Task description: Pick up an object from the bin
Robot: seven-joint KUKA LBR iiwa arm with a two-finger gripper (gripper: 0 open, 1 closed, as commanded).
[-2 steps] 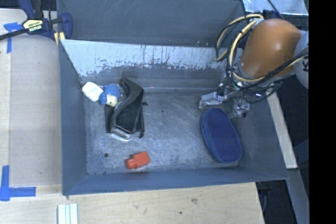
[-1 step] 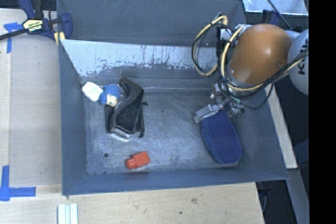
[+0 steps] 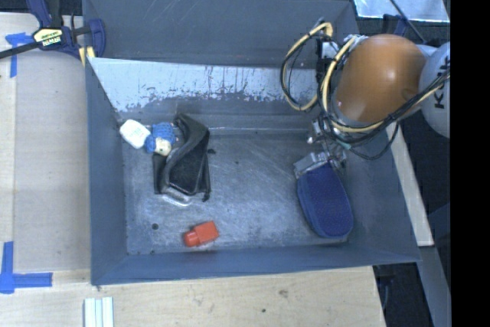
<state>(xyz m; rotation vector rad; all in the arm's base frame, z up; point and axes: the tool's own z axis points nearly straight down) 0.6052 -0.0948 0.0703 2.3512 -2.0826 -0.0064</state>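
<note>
Tool (image 3: 325, 158): at the upper end of the dark blue oval case (image 3: 328, 207); cannot tell whether it is open or closed.
Dark blue oval case: beneath the tool, lying flat.
Black pouch (image 3: 185, 161): well left of the case.
Red block (image 3: 200, 234): left of the case, lower.

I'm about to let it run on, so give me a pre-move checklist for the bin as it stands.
1. Arm's tip over a target: ok, over the far end of the blue pouch.
2. Pouch free of neighbours: ok, nothing touches it.
3. Pouch off the bin's right wall: cannot tell, it lies close.
4. Black case and red block out of the way: ok, far left.
</note>
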